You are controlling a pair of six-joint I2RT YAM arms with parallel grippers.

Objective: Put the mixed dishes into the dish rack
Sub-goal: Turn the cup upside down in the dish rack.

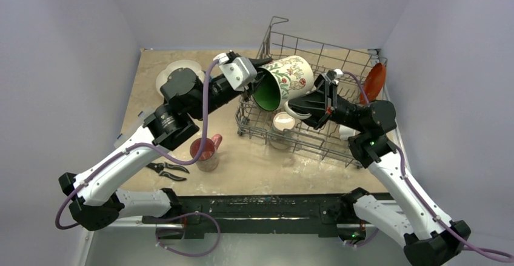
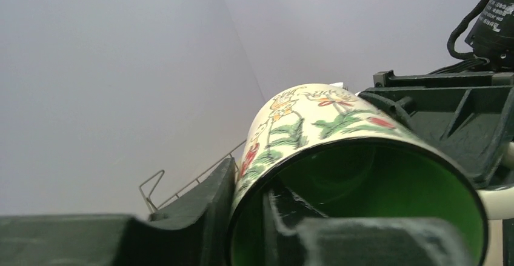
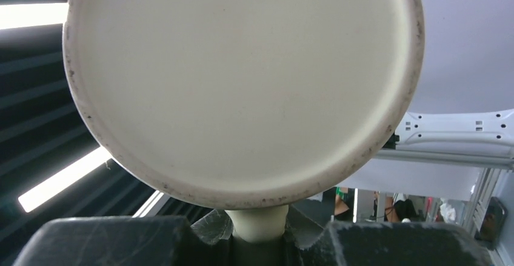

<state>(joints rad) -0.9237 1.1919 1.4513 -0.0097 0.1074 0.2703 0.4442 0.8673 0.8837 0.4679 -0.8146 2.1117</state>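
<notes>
A cream mug [image 1: 292,77] with a flower pattern and a green inside hangs tilted above the dish rack [image 1: 345,57], a grey wire basket. My left gripper [image 1: 257,77] is shut on its rim, one finger inside and one outside, as the left wrist view shows for the gripper [image 2: 245,200] and the mug [image 2: 315,117]. My right gripper [image 1: 307,105] is shut on the mug's handle. In the right wrist view the mug's base [image 3: 242,84] fills the frame and the handle [image 3: 260,222] sits between the shut jaws of that gripper [image 3: 260,237].
An orange plate [image 1: 374,81] stands in the rack's right end and a small white bowl [image 1: 283,122] sits at its front. A red mug [image 1: 205,151] and black-handled pliers [image 1: 166,169] lie on the table at left. White crockery [image 1: 176,71] sits behind my left arm.
</notes>
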